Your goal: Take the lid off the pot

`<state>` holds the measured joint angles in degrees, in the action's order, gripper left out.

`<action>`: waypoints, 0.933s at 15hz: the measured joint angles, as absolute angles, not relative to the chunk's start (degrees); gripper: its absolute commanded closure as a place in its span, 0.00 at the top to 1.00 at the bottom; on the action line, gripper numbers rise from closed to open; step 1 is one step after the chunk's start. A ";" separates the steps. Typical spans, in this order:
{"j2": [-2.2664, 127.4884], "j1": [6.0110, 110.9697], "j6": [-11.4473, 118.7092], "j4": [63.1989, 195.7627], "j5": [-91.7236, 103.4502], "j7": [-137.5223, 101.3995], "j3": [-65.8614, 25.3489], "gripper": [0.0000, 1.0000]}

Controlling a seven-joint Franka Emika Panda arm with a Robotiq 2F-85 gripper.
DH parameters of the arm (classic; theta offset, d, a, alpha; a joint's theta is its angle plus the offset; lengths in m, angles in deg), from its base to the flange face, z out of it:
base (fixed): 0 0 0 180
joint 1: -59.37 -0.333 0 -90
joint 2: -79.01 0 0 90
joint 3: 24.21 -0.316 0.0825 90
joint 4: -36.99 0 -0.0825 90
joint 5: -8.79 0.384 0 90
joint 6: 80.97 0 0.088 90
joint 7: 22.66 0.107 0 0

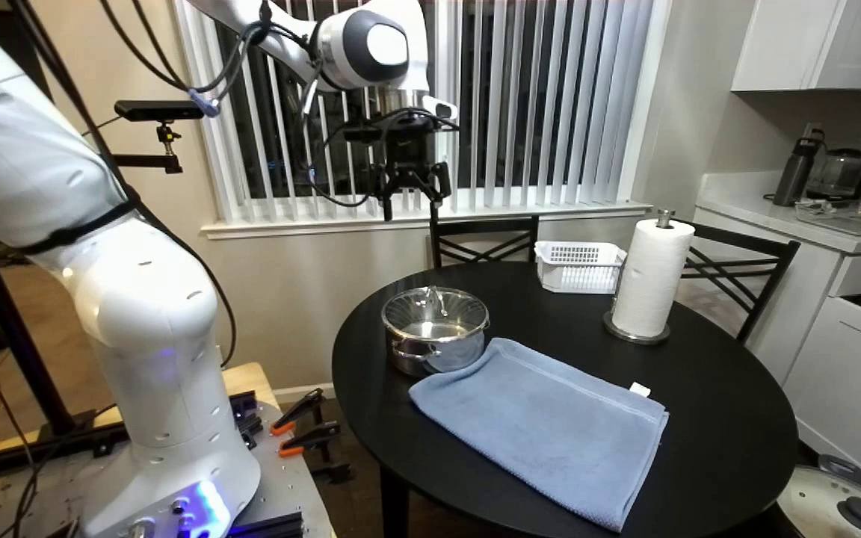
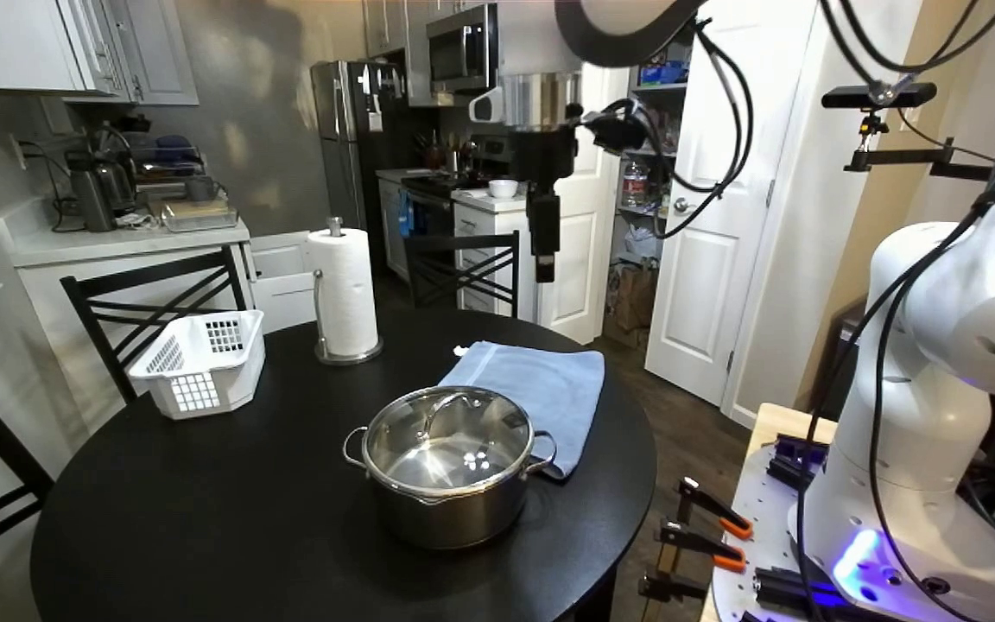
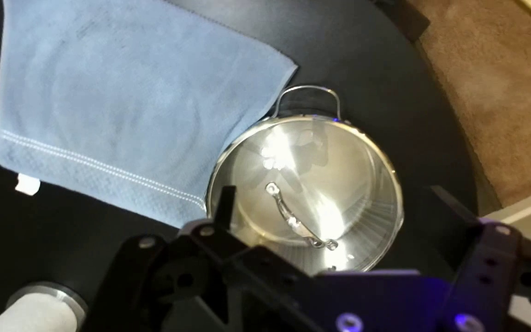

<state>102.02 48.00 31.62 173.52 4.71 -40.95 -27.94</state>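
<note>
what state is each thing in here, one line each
gripper: open, above the pot
lid: on, covering the pot
pot: upright, lidded
cloth: laid out beside the pot
paper towel roll: upright
white basket: upright
closet door: open
blinds: partly open
base light: lit blue

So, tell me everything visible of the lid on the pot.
The lid is a round, see-through, metal-rimmed disc, apparently glass, with an arched metal handle fixed at both ends. It rests about level on the pot, covering it; the pot's inside shows through. The gripper hangs open above, not touching it.
</note>
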 measured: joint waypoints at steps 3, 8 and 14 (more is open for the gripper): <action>91.92 48.36 37.48 168.79 1.26 -42.17 -27.93 1.00; 80.85 48.47 37.25 162.42 0.64 -53.16 -28.10 1.00; 81.78 48.72 30.48 160.77 -5.27 -66.42 -28.87 1.00</action>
<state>81.78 48.72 30.48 160.77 -5.27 -66.42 -28.87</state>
